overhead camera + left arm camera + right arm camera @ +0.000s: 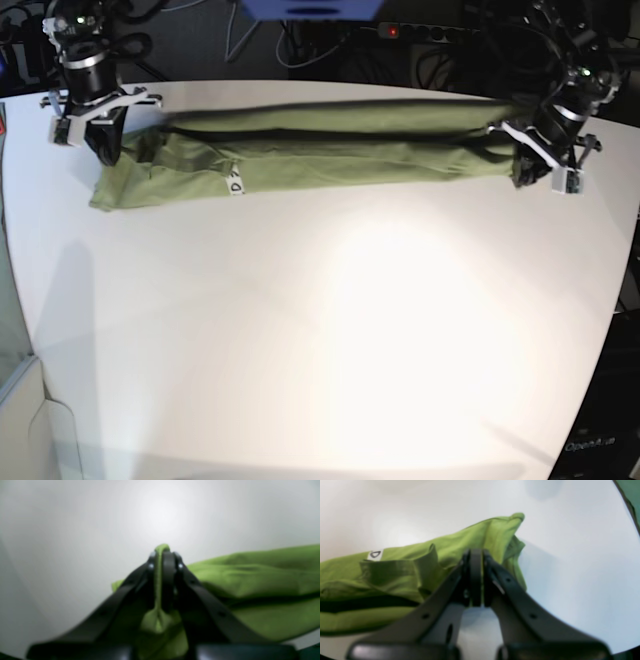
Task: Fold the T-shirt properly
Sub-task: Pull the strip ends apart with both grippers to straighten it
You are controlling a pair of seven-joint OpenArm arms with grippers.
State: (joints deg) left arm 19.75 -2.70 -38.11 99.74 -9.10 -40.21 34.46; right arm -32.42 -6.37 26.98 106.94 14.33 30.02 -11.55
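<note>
Nearest the lens in the left wrist view, the left pincer [163, 555] is clamped on a pinch of green cloth that pokes up between its tips and bunches below them. The right pincer [476, 555] has its jaws pressed together too; a thin green line seems to run between them, though the view is too blurred to be sure the fabric is caught.

The T-shirt [320, 150] lies as a long narrow band across the far part of the white bench [330, 340], from about ten o'clock to two o'clock in the base view, with a pincer at each end and a small white tag [375, 554] showing. Holding both ends probably keeps the band taut and straight, so the next fold can land even.
</note>
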